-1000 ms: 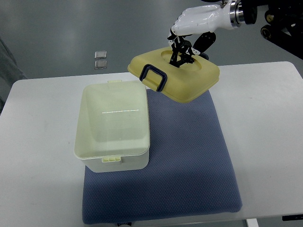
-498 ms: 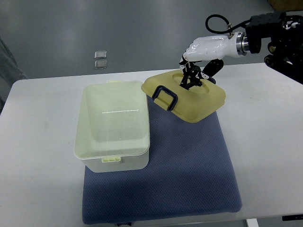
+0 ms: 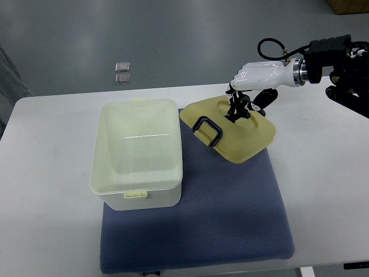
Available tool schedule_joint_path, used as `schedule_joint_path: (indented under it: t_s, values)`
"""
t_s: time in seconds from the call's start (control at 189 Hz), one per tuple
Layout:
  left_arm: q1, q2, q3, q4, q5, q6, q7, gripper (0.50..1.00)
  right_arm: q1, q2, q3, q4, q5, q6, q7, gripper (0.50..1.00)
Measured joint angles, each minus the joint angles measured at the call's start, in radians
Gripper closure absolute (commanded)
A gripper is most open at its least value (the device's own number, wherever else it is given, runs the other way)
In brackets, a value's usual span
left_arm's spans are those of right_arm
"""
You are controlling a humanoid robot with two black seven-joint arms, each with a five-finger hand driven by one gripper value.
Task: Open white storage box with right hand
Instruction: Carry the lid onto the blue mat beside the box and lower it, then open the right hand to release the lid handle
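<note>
So the box point(image 3: 138, 151) is sitting open at center-left of the frame, on the left part of the blue mat point(image 3: 230, 208). You're looking straight down into it and the inside is looking pale yellow-white, with a little latch tab sticking out at the bottom edge and another at the top.

The lid point(image 3: 230, 128) is off and just right of the box, upper-middle of the frame, mostly over the top of the mat. It's turned at an angle, and I can't really tell if it's flat on the mat or still lifted, at one side or altogether. The dark handle point(image 3: 208, 130) is standing up on the lid's left part.

The right hand point(image 3: 260, 77) is coming in from the upper right of the frame, white shell with a dark arm behind it. Its dark fingers point(image 3: 237, 108) are pointing down into the recess on the lid's top and look pinched together there, touching the lid. What they're actually squeezing in that recess is too small to make out, but they're definitely closed up on the lid and not spread.

Up in the upper left, on the grey floor beyond the table, two small square plates point(image 3: 122, 73) are sitting one above the other.
</note>
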Motion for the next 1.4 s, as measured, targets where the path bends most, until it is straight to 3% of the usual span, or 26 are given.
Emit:
schedule_joint_path:
  t_s: [0.926,1.011,1.202,1.308,1.397]
  values:
    - [0.0,0.0,0.0,0.0,0.0,0.0,0.0,0.5,-0.045,0.032,-0.025,0.035,0.001,-0.007,0.0,1.0]
    - [0.0,0.0,0.0,0.0,0.0,0.0,0.0,0.5,-0.049,0.041,-0.025,0.035,0.002,-0.007,0.0,0.965]
    - [0.0,0.0,0.0,0.0,0.0,0.0,0.0,0.5,-0.059,0.047,-0.023,0.034,0.003,-0.008,0.0,0.948]
    - [0.0,0.0,0.0,0.0,0.0,0.0,0.0,0.5,-0.063,0.047,-0.022,0.034,0.004,-0.009,0.0,0.879]
    - [0.0,0.0,0.0,0.0,0.0,0.0,0.0,0.5,-0.065,0.047,-0.021,0.034,0.006,-0.009,0.0,0.671]
